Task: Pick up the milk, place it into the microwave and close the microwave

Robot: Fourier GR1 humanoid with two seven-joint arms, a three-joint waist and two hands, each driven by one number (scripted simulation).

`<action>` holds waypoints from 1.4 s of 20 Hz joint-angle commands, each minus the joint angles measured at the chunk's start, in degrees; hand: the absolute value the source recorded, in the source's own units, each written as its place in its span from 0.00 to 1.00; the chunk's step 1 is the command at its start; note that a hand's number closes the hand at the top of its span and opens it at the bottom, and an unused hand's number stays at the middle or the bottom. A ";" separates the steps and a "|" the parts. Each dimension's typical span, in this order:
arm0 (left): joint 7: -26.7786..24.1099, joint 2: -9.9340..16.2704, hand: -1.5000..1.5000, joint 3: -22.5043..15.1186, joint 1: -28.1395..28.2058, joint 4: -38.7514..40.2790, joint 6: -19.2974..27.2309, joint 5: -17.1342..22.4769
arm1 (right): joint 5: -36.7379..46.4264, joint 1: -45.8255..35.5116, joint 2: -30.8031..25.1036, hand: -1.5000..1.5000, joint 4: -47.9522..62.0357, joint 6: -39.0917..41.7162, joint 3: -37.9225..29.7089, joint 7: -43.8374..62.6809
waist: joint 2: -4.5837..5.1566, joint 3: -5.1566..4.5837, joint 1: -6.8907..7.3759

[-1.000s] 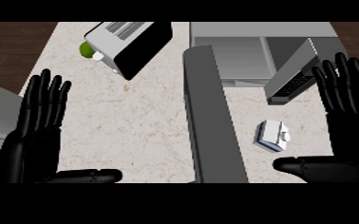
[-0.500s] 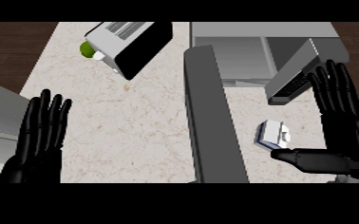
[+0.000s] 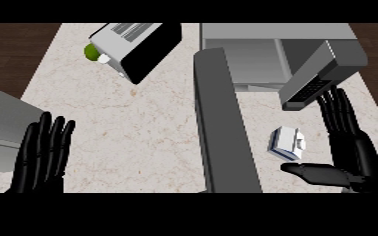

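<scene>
Light is even and diffuse over the pale marbled worktop (image 3: 133, 130), with no glare; the toaster (image 3: 133, 47) throws only a faint soft shadow; the open microwave (image 3: 280, 60) cavity reads mid-grey; the black left hand (image 3: 44, 155) shows little shading; no blur or edge distortion.

No text or label can be read.

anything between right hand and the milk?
Head view: nothing. Bare counter separates the open right hand from the milk, which sits between its thumb and fingers.
</scene>
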 commanded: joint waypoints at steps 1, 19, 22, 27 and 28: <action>1.06 -0.58 0.00 -5.24 0.93 -1.28 3.19 -3.23 | 1.14 -0.26 -1.37 0.00 10.52 1.89 -2.65 -8.90 | 0.05 0.03 0.07; -5.25 2.12 0.00 -4.42 6.09 -0.37 2.15 -0.98 | 2.78 -5.08 -2.76 0.00 43.96 4.92 -6.96 -33.73 | 0.03 0.00 0.24; -1.97 3.27 0.00 -3.83 7.13 -4.55 1.36 0.64 | 4.68 -11.01 -3.17 0.00 56.62 4.18 -7.82 -40.02 | 0.15 0.06 0.64; 3.02 2.27 0.00 -7.38 5.25 -7.86 3.91 -4.16 | 4.86 -14.22 -6.11 0.00 65.39 4.81 -9.27 -45.88 | 0.09 0.05 0.33; -4.27 3.13 0.00 -4.50 6.90 -2.58 2.76 -1.23 | 4.22 -17.43 -5.99 0.00 66.64 4.12 -9.48 -43.40 | 0.07 0.02 0.39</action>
